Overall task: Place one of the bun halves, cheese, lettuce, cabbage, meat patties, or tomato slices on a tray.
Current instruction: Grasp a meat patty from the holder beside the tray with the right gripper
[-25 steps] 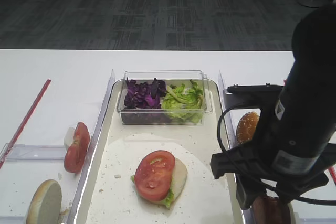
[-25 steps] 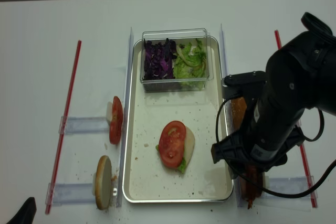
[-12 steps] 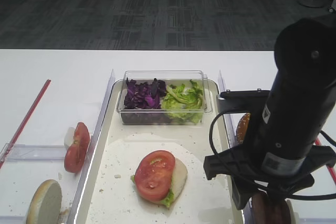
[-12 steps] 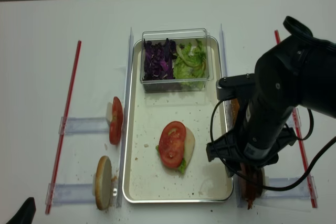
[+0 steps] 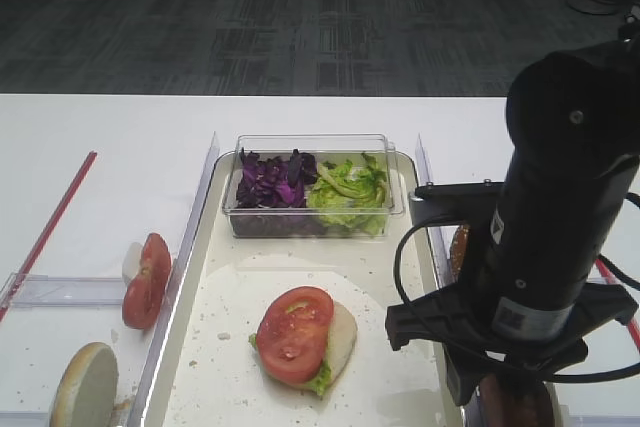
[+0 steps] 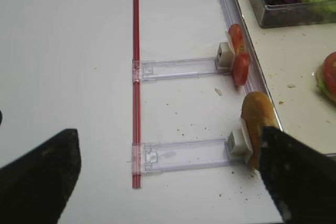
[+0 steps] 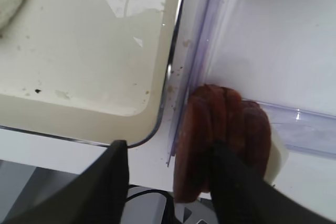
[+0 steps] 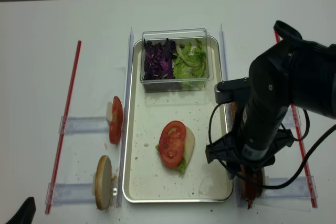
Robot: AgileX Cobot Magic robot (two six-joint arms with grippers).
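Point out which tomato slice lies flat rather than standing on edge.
The tomato slice on the stacked bun and lettuce in the tray lies flat; the other tomato slices stand on edge in the holder left of the tray.

Purple cabbage (image 5: 270, 179), pale green lettuce (image 5: 348, 185), bright red tomato slice (image 5: 293, 332), reddish-brown patties (image 7: 223, 135), crumb-speckled cream tray (image 5: 240, 347), white worktop (image 5: 110, 147).

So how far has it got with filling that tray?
Already on the tray: a bun half topped with lettuce and a tomato slice. In hand: the right gripper is down beside the tray, its fingers straddling the upright meat patties in their rack, not visibly clamped. Left: grip one, lift it and set it on the tray.
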